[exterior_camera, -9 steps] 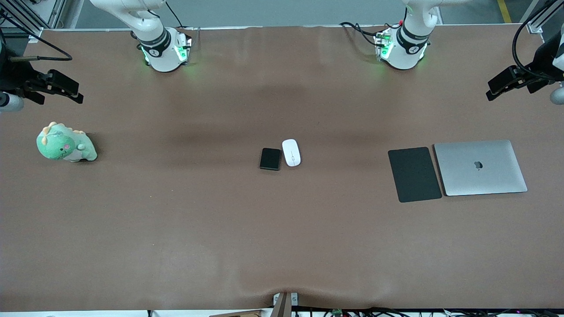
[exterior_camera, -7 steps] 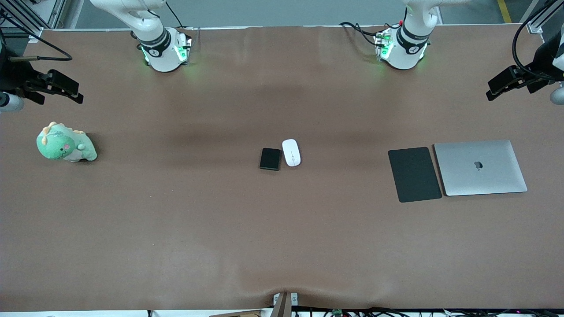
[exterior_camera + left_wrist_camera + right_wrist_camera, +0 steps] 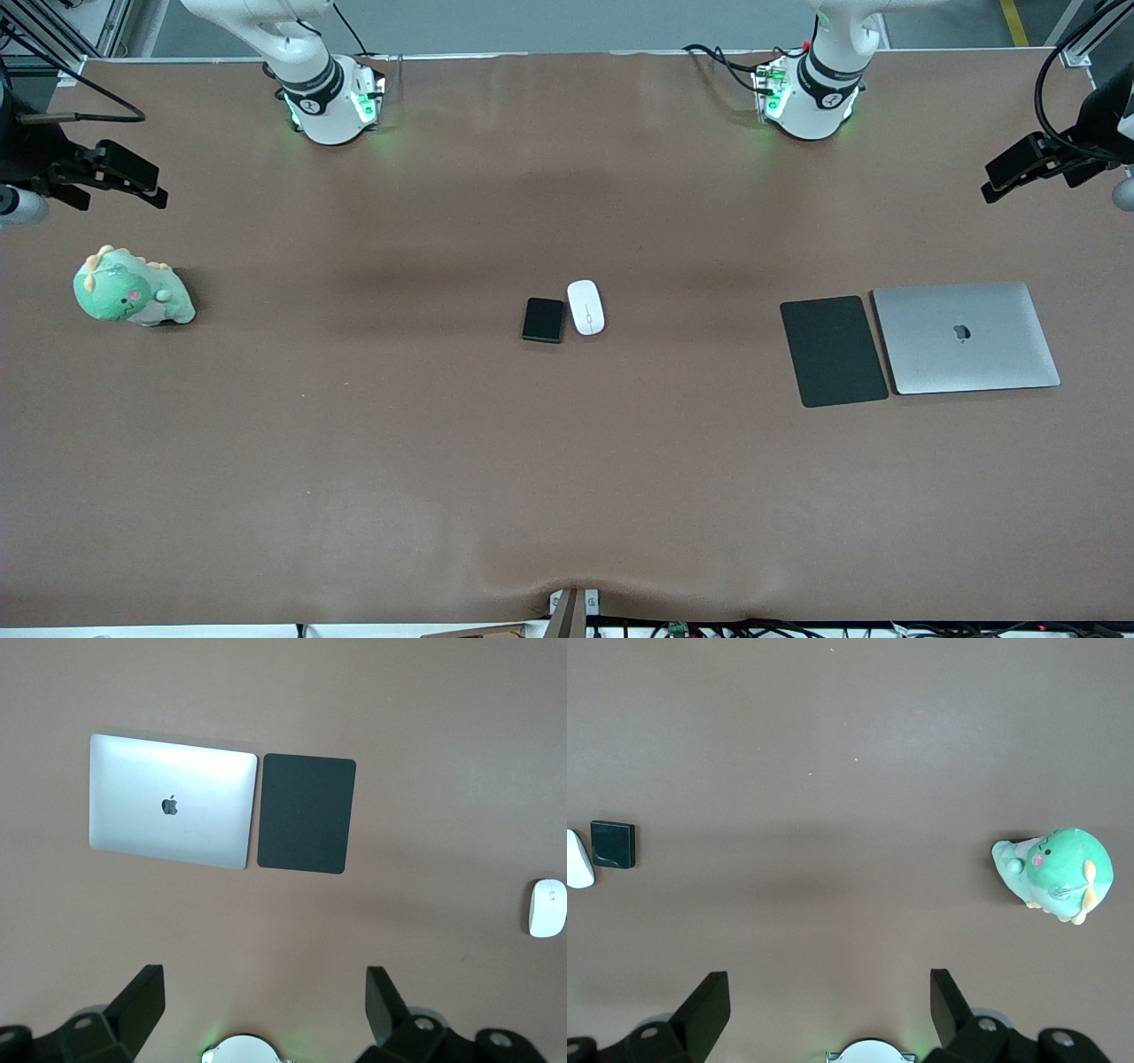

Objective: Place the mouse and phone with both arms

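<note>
The white mouse (image 3: pixel 586 307) and the small black phone (image 3: pixel 543 320) lie side by side at the table's middle, the phone toward the right arm's end. The mouse also shows in the left wrist view (image 3: pixel 547 907) and the right wrist view (image 3: pixel 576 859), the phone in the right wrist view (image 3: pixel 612 844). My left gripper (image 3: pixel 1010 168) hangs open and empty high over the left arm's end of the table (image 3: pixel 264 992). My right gripper (image 3: pixel 115 173) hangs open and empty high over the right arm's end (image 3: pixel 830 997). Both are far from the mouse and the phone.
A closed silver laptop (image 3: pixel 966 337) and a flat black mouse pad (image 3: pixel 833 351) lie side by side toward the left arm's end. A green plush dinosaur (image 3: pixel 131 288) sits toward the right arm's end. The brown table cover (image 3: pixel 567 461) is bare around the mouse and phone.
My left gripper has not moved. The right gripper, the mouse and the phone have not moved.
</note>
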Controlling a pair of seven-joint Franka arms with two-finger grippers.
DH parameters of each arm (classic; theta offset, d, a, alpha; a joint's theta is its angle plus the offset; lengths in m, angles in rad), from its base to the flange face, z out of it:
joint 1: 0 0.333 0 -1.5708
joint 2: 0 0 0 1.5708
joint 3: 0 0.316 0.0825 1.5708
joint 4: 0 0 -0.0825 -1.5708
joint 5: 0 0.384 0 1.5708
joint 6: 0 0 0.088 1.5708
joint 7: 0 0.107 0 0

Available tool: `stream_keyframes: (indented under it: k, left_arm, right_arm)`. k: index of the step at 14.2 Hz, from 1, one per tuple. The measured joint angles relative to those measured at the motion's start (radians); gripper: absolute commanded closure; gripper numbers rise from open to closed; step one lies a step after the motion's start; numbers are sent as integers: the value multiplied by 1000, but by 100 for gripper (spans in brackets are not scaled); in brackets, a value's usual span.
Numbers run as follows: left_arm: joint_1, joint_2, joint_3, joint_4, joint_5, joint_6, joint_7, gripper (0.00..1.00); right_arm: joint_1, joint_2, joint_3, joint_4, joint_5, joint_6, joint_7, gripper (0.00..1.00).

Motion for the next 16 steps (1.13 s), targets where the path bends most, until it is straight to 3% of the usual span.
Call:
stream_keyframes:
  k: [8, 16]
  left_arm:
    - [-7, 1, -47, 0, 0, -14, -2, 0]
    - [-12, 62, -214, -3, -3, 23, -187, 0]
  right_arm:
    - [0, 0, 0, 0, 0, 0, 0, 0]
    - [0, 0, 0, 0, 0, 0, 0, 0]
